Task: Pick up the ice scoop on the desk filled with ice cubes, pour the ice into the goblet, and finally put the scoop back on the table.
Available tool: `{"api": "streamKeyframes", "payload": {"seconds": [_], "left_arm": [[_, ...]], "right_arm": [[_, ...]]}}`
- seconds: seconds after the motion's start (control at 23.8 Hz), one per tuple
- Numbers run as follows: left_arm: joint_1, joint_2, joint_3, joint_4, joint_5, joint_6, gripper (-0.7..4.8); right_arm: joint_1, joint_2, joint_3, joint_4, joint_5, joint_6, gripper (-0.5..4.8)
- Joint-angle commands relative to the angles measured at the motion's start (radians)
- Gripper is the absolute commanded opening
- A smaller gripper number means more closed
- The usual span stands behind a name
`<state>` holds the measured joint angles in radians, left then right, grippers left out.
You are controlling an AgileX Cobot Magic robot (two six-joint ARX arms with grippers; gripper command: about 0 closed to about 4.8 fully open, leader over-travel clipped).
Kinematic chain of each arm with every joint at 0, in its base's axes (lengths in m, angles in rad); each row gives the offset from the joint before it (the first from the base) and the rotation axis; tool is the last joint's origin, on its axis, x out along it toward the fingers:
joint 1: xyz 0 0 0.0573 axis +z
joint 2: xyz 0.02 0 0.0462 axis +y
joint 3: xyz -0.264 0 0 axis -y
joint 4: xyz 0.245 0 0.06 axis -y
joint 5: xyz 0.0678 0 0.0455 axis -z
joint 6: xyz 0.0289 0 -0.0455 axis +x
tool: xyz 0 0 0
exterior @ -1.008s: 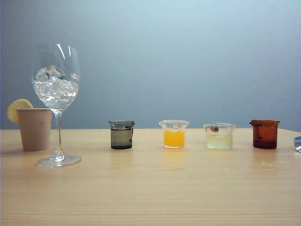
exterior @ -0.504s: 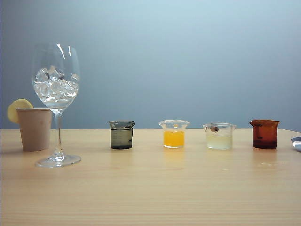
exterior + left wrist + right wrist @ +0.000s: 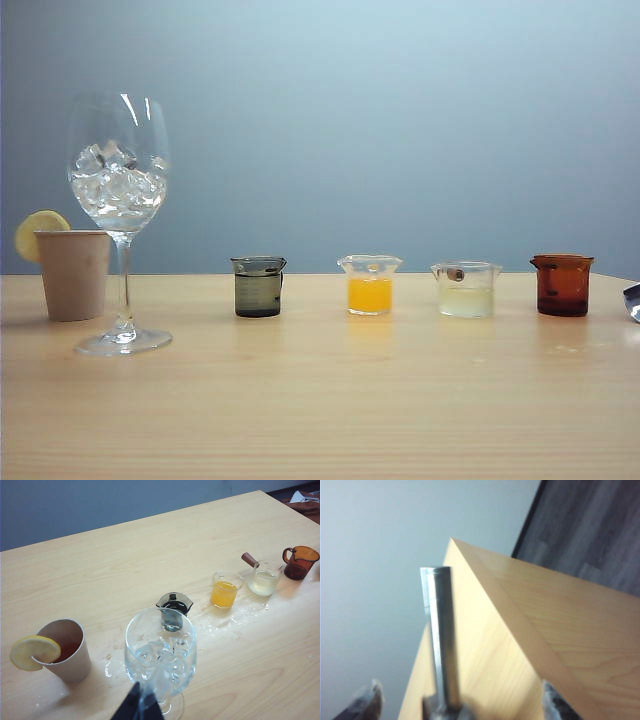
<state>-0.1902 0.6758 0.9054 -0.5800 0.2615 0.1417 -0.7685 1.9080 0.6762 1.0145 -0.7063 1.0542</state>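
Observation:
The goblet (image 3: 118, 200) stands upright at the left of the desk (image 3: 320, 410), its bowl holding ice cubes (image 3: 118, 185). In the left wrist view the goblet (image 3: 160, 652) is close in front of my left gripper (image 3: 141, 707), whose dark fingers meet in a point; nothing is between them. The ice scoop shows only as a silver sliver (image 3: 633, 300) at the right edge of the exterior view. In the right wrist view its handle (image 3: 440, 640) stands free between the wide-apart fingers of my open right gripper (image 3: 462, 702).
A paper cup with a lemon slice (image 3: 72, 272) stands left of the goblet. Further right stand several small beakers in a row: dark grey (image 3: 259, 287), orange (image 3: 370, 285), pale (image 3: 466, 290), amber (image 3: 563, 285). Spilled water drops (image 3: 235, 617) lie near them. The table's corner edge (image 3: 520, 615) is close to the scoop.
The silver sliver of the scoop at the right edge of the exterior view has shifted slightly. The goblet, cup and beakers have not moved.

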Motion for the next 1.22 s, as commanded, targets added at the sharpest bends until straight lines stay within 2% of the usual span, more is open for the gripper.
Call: {"api": "streamKeyframes", "payload": {"seconds": [0.04,0.08,0.13,0.38,0.59,0.67,0.84,1.05,1.09,1.13,1.18,1.22], "left_arm": [[0.002,-0.002,0.004,0.011,0.005,0.001,-0.05],[0.002,-0.002,0.004,0.011,0.005,0.001,-0.05],[0.002,-0.002,0.004,0.011,0.005,0.001,-0.05],[0.002,-0.002,0.004,0.010,0.005,0.000,-0.05],[0.002,-0.002,0.004,0.010,0.005,0.000,-0.05],[0.002,-0.003,0.004,0.010,0.006,0.000,-0.05],[0.003,-0.002,0.004,0.011,0.005,0.000,-0.05],[0.005,-0.018,0.003,0.010,0.005,0.001,-0.05],[0.005,-0.040,0.002,0.009,0.006,0.000,-0.05],[0.005,-0.054,0.002,0.009,0.005,0.001,-0.05],[0.006,-0.090,0.002,0.008,0.005,0.000,-0.05],[0.006,-0.108,0.002,0.008,0.005,0.001,-0.05]], "right_arm": [[-0.032,-0.054,-0.071,0.109,-0.100,0.000,1.49],[-0.038,-0.086,-0.104,0.134,-0.155,-0.002,-0.03],[-0.032,-0.130,-0.141,0.143,-0.172,0.021,-0.10],[0.028,-0.366,-0.253,0.145,-0.109,0.072,-0.10],[0.137,-0.665,-0.305,0.020,-0.053,0.080,-0.10],[0.188,-0.778,-0.305,-0.082,-0.020,0.070,-0.10],[0.337,-1.083,-0.298,-0.408,0.130,-0.022,-0.10],[0.431,-1.327,-0.297,-0.676,0.160,-0.140,-0.10],[0.459,-1.433,-0.297,-0.780,0.175,-0.196,-0.10],[0.470,-1.482,-0.296,-0.819,0.192,-0.225,-0.10],[0.481,-1.597,-0.280,-0.943,0.253,-0.269,-0.10],[0.482,-1.641,-0.270,-1.001,0.279,-0.291,-0.10]]}}
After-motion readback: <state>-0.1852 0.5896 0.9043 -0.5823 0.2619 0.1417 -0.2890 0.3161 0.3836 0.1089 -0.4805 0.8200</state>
